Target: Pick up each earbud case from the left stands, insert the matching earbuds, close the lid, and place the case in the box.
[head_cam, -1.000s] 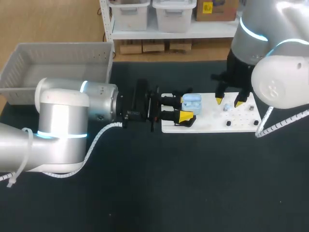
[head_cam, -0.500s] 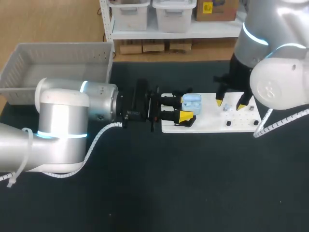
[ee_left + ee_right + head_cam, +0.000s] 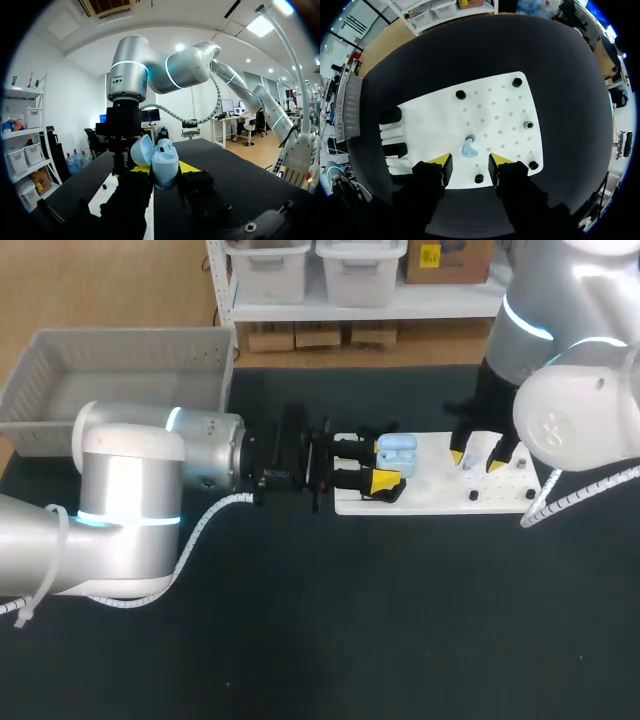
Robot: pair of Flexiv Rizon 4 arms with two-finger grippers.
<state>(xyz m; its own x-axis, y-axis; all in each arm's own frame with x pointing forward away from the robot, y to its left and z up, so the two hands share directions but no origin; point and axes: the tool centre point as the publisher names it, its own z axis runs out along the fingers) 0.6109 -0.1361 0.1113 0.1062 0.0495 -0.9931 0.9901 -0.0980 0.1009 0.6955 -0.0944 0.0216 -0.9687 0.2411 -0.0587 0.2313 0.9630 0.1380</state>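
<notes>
Pale blue is the colour of both task pieces here. The earbud case (image 3: 397, 453) sits clamped between the fingers of the left gripper (image 3: 385, 465), its lid standing open, held over the left end of the white board (image 3: 440, 497). A single earbud (image 3: 468, 148) stands in a small peg-like holder on that board, just ahead of the right gripper (image 3: 470, 160), whose fingers are spread wide to either side of it and touch nothing.

The pick looks like the risky part. The earbud is small, smooth and rounded, so if the fingers close off-centre it will likely squirt out sideways across the board, or roll onto the black bench (image 3: 300, 630). Its stem sits in a small peg; a finger catching that peg on the way down could stall the closing or knock the earbud askew.

The insertion carries its own hazard: the case shows its open side at a tilt in the left wrist view, and an earbud gripped at the wrong angle may jam on the rim or drop beside the socket. The grey box (image 3: 120, 336) waits well apart, behind the left arm.
</notes>
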